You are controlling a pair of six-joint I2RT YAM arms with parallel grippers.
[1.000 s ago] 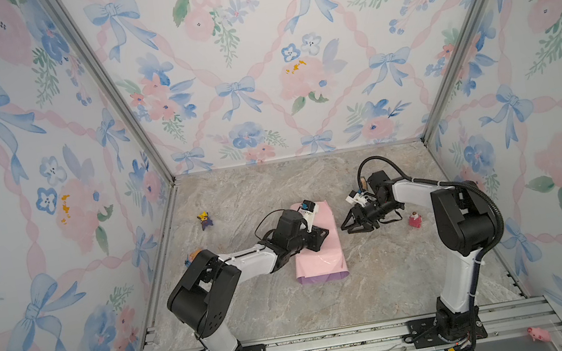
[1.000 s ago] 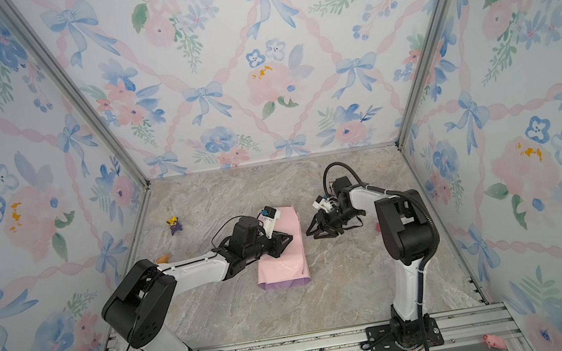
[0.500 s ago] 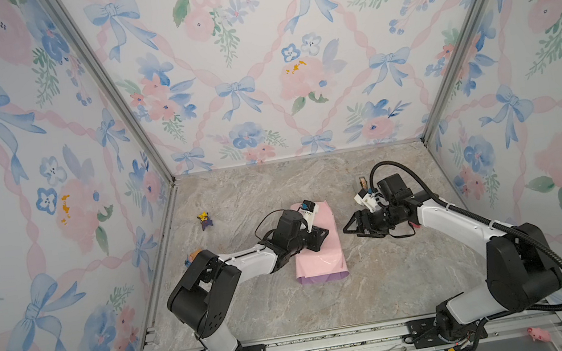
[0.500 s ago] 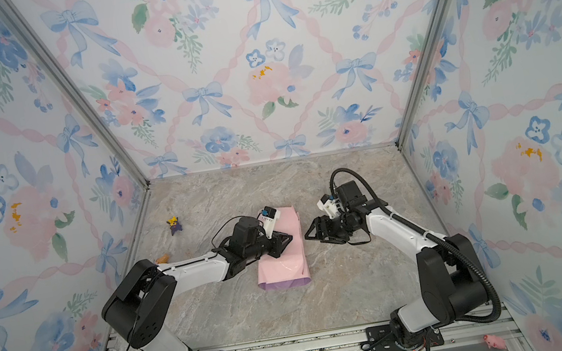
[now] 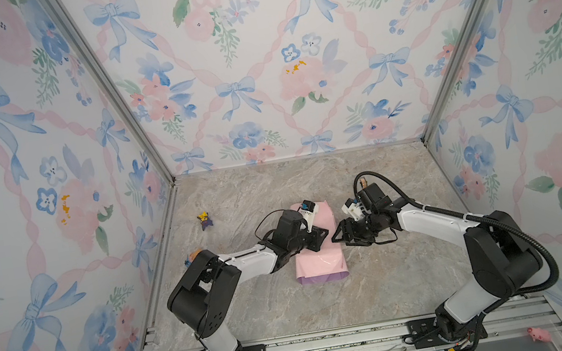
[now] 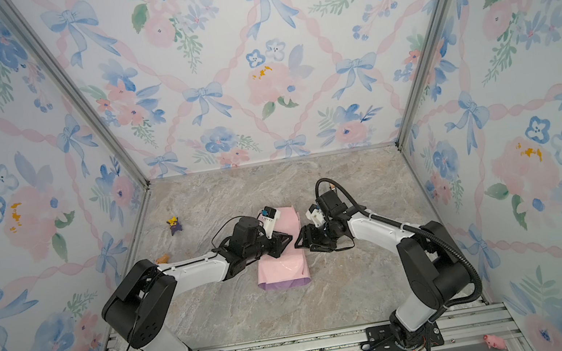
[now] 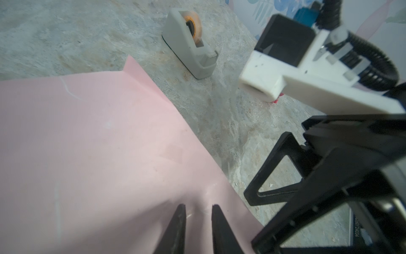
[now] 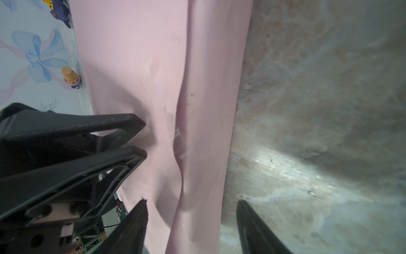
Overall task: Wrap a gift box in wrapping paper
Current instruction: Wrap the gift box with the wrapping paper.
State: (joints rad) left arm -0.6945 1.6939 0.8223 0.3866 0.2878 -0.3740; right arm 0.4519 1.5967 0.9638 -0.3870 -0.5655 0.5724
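Pressing wrapping paper (image 5: 318, 264), left gripper (image 7: 198, 207) narrowly parted; right gripper (image 8: 191, 203) spread wide beside it, its label (image 7: 356, 228) illegible.

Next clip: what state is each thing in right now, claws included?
wrapping paper: folded into a long packet, pink side out, lilac strip at the near end.
gift box: not visible.
tape dispenser: upright, roll loaded.
left claw: jaws a narrow gap apart, over the paper, nothing pinched.
right claw: open, at the paper's long edge.
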